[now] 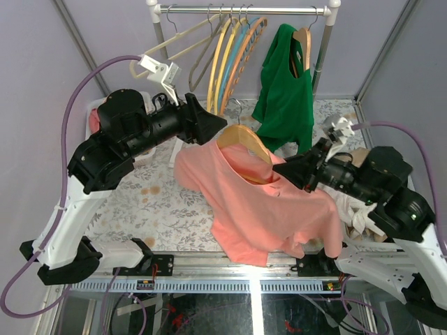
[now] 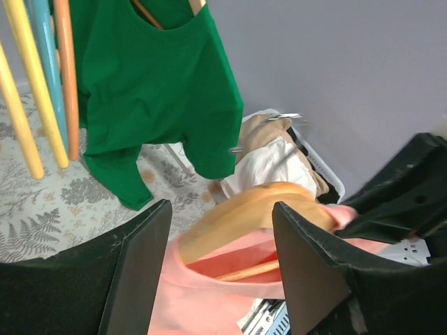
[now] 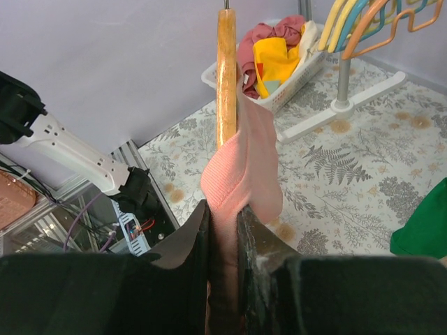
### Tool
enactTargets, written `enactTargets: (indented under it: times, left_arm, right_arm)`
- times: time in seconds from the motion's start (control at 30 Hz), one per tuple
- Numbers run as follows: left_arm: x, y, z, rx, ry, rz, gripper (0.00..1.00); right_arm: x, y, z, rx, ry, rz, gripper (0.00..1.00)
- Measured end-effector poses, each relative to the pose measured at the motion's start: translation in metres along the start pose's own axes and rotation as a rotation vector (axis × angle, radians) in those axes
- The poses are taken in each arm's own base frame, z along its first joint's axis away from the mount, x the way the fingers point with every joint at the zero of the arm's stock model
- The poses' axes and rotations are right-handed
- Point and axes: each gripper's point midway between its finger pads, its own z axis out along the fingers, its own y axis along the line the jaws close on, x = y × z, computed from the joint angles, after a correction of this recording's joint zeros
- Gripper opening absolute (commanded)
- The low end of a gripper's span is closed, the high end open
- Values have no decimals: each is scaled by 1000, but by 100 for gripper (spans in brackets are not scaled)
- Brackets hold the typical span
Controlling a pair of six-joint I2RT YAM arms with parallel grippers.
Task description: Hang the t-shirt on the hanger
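While both arms reached in over the fern-printed counter (image 1: 140,202), we saw the white clothes rail (image 1: 244,10) standing along its far edge. The salmon t-shirt (image 1: 265,209) was the biggest piece of cloth there. It spread from mid-counter down to the near edge on the right, and its neck was raised off the surface around the hanger.

A bright green shirt (image 1: 286,91) hung from the rail on the right. Just to its left hung a fan of thin hangers (image 1: 230,56) in cream, yellow, blue and orange.

The wooden hanger (image 1: 241,136) stood between the two arms with its metal hook pointing up toward the rail. Its left and right shoulders were tucked inside the t-shirt's neck.

In the right wrist view a white basket (image 3: 300,73) sat at the top centre, holding dusty-red and yellow clothes (image 3: 276,56).

The left fingers (image 2: 143,258) stood wide apart beside the hanger's top. The wood showed in the gap between them, and we could not tell whether either one touched it. The right fingers (image 3: 255,244) were pressed together on a fold of the t-shirt's collar, just below the hanger's end.
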Motion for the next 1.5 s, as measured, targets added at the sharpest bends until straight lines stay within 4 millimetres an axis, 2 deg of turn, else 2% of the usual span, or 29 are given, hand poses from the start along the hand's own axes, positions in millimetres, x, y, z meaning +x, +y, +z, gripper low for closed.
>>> enactTargets:
  times: [0.2,0.3,0.67,0.87,1.07,1.13,1.23,1.33,1.4,1.5]
  left_arm:
    - [-4,-8,2,45,-29,-5,60]
    - [-2,-7,5,47,-25,-7,60]
    - [14,8,25,-16,-30,-15,57]
    - [6,4,28,-15,-75,-14,51]
    - [-2,-11,31,30,-118,-20,53]
    - [-4,-15,32,39,-123,-21,47]
    - [-2,-18,36,45,-122,-20,30]
    - [-1,-13,42,20,-124,-19,18]
    - [0,-11,44,5,-123,-15,1]
    - [0,-7,46,-21,-121,24,0]
  right_arm:
    - [5,-9,28,3,26,24,0]
    - [6,-9,34,-2,24,32,0]
    - [-4,-4,37,-28,-16,45,0]
    - [-4,-5,38,-25,-31,55,0]
    - [5,-2,41,-55,-9,65,0]
    - [8,-1,41,-61,0,69,0]
    - [9,0,43,-72,3,72,0]
    - [8,1,42,-79,-4,69,0]
    - [7,2,42,-80,-6,68,0]
    - [5,3,40,-83,-15,77,3]
